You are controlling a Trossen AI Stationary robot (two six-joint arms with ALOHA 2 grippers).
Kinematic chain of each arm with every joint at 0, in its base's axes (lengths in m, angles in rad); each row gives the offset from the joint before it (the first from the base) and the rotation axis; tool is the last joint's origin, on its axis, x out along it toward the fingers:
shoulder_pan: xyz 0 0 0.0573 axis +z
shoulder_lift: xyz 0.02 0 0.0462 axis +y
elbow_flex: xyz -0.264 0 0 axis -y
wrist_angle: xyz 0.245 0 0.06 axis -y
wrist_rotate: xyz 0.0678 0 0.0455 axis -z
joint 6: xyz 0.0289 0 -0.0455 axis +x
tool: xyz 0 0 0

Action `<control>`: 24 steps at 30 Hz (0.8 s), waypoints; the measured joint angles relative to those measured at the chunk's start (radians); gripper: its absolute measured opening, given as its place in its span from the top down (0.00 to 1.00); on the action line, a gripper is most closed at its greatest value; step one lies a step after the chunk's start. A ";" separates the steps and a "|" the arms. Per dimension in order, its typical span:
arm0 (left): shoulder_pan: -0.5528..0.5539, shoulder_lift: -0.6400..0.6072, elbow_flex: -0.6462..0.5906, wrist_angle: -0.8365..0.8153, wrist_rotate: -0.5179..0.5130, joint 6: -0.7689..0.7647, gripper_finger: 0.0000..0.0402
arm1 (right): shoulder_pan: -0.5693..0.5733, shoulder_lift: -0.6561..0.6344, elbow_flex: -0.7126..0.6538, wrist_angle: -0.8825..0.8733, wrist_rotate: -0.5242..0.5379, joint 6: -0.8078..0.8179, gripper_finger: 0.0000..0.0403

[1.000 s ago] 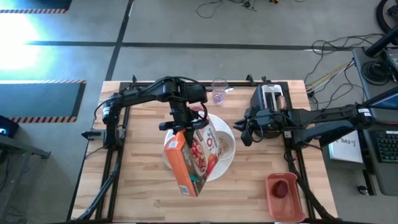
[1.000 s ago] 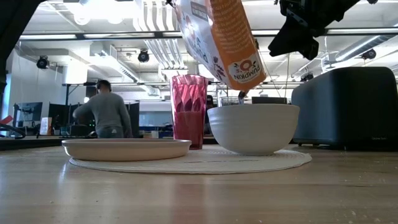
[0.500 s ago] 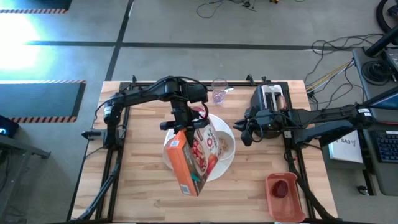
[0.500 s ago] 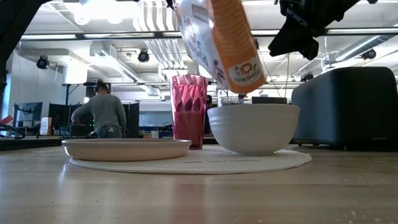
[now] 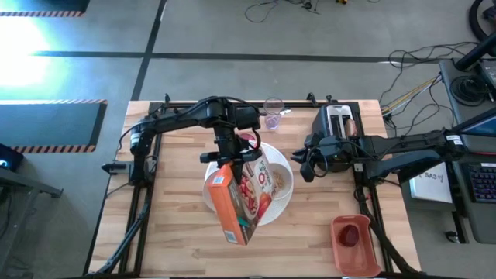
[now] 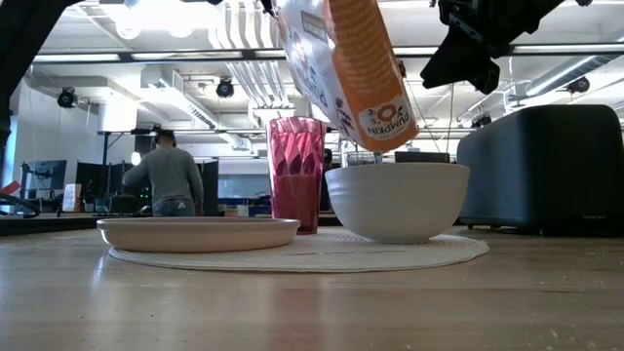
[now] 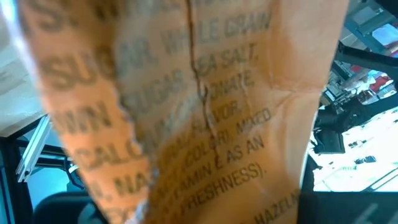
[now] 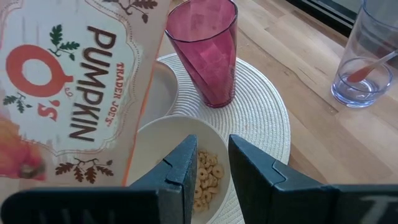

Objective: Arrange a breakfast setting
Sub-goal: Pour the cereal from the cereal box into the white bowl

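- High view: the left gripper [image 5: 227, 157] hangs over the middle of the wooden worktop [image 5: 170, 225], its jaws clamped on the top of an orange cardboard cereal box [image 5: 236, 198] tipped over the white bowl [image 5: 280, 182]. The bowl sits on a round white woven placemat [image 5: 273, 213]. The clear purplish glass [image 5: 273, 113] stands near the worktop's far edge, well apart from the bowl. The right gripper [image 5: 305, 164] waits beside a dark toaster [image 5: 335, 122]. A pink tray [image 5: 356, 246] with a small red fruit [image 5: 352, 235] lies at the near right corner.
- Low view: the box [image 6: 346, 63] tilts above the bowl [image 6: 397, 201], mouth downward. The pink cup [image 6: 295, 172] stands behind a shallow white plate [image 6: 198, 233]; all three rest on the placemat [image 6: 302, 255]. A person [image 6: 170, 175] stands in the room beyond.
- Left wrist view: the box's orange printed side [image 7: 199, 112] fills the picture; the jaws cannot be seen here.
- Right wrist view: the right gripper's [image 8: 213, 177] jaws stand slightly apart, holding nothing. Past them, ring-shaped cereal [image 8: 207, 176] lies in the bowl [image 8: 155, 140], the cup [image 8: 204, 50] stands beside it, and the glass [image 8: 372, 56] holds a spoon [image 8: 370, 65].
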 joint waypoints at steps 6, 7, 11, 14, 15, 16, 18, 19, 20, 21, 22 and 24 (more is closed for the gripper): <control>-0.001 -0.001 0.003 -0.011 -0.027 -0.007 0.93 | 0.000 0.000 0.000 0.000 0.000 0.000 0.80; -0.003 -0.001 0.007 -0.014 -0.026 -0.007 0.93 | 0.000 0.000 0.000 0.000 0.000 0.000 0.80; -0.004 -0.003 0.023 -0.022 -0.027 -0.007 0.93 | 0.000 0.000 0.000 0.000 0.000 0.000 0.80; -0.007 -0.003 0.023 -0.024 -0.037 -0.007 0.93 | 0.000 0.000 0.000 0.000 0.000 0.000 0.80; -0.010 -0.003 0.023 -0.024 -0.041 -0.007 0.93 | 0.000 0.000 0.000 0.000 0.000 0.000 0.80; -0.011 -0.003 0.023 -0.024 -0.043 -0.007 0.93 | 0.000 0.000 0.000 0.000 0.000 0.000 0.80; -0.016 -0.005 0.023 -0.024 -0.043 -0.007 0.93 | 0.000 0.000 0.000 0.000 0.000 0.000 0.80; -0.019 -0.006 0.023 -0.024 -0.044 -0.007 0.93 | 0.000 0.000 0.000 0.000 0.000 0.000 0.80; -0.023 -0.007 0.023 -0.024 -0.044 -0.007 0.93 | 0.000 0.000 0.000 0.000 0.000 0.000 0.80; -0.026 -0.008 0.023 -0.024 -0.045 -0.007 0.93 | 0.000 0.000 0.000 0.000 0.000 0.000 0.80; -0.031 -0.011 0.023 -0.024 -0.049 -0.007 0.93 | 0.000 0.000 0.000 0.000 0.000 0.000 0.80; -0.039 -0.016 0.023 -0.024 -0.061 0.001 0.93 | 0.000 0.000 0.000 0.000 0.000 0.000 0.80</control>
